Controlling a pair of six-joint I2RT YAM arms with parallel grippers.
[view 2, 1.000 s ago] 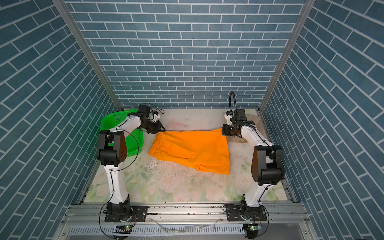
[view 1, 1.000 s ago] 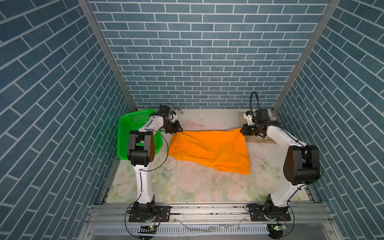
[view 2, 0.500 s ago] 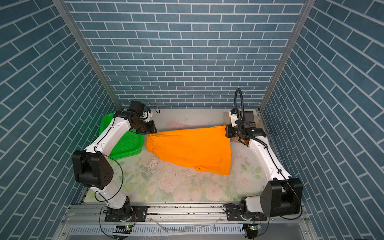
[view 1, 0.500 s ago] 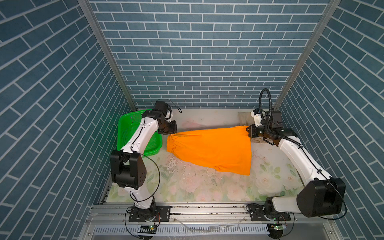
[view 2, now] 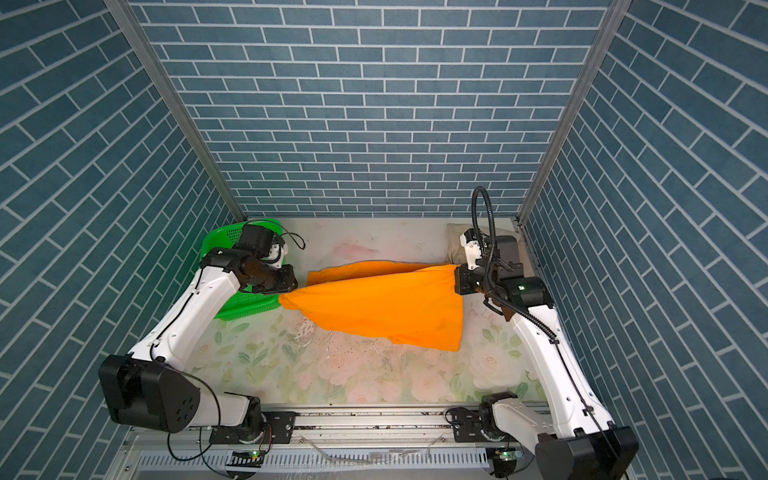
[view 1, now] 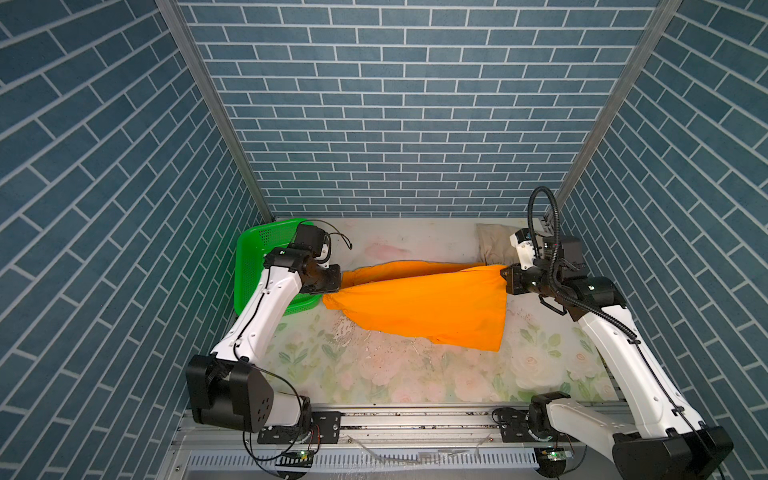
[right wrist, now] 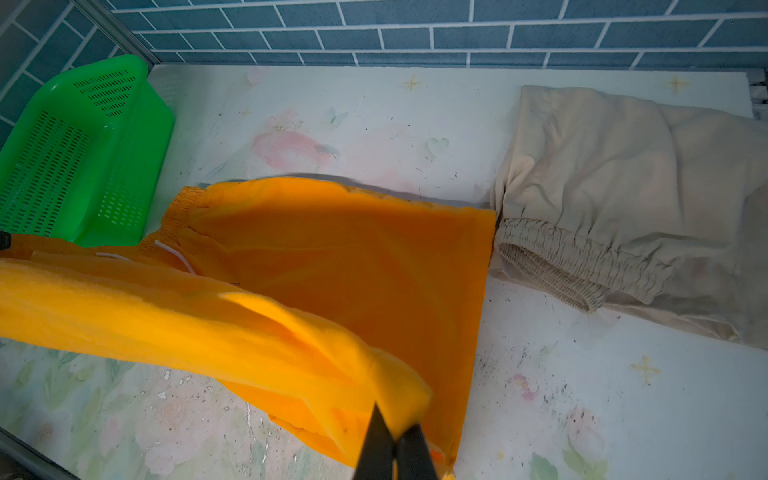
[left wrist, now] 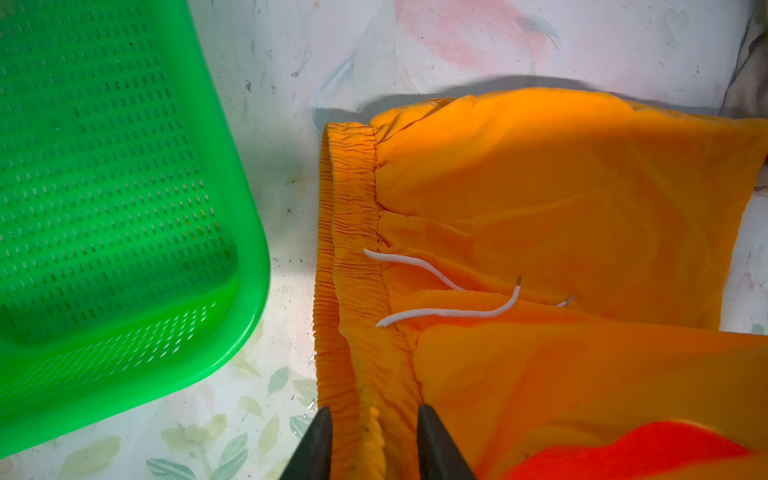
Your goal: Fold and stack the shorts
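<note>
Left wrist: straddled waistband (left wrist: 353, 232) of orange shorts (left wrist: 561, 199) w/ L gripper (left wrist: 372, 411), jaws part-open, prob. gripping; pinched hem (right wrist: 395, 382) shut in R gripper (right wrist: 395, 422). Needed taut, level lowering.

one orange shorts (view 1: 424, 307), one beige shorts (right wrist: 623, 187), one green basket (view 1: 249, 270).

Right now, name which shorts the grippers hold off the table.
The orange shorts: one edge hangs raised between the left gripper and right gripper. The beige shorts lie untouched in the far right corner.
</note>
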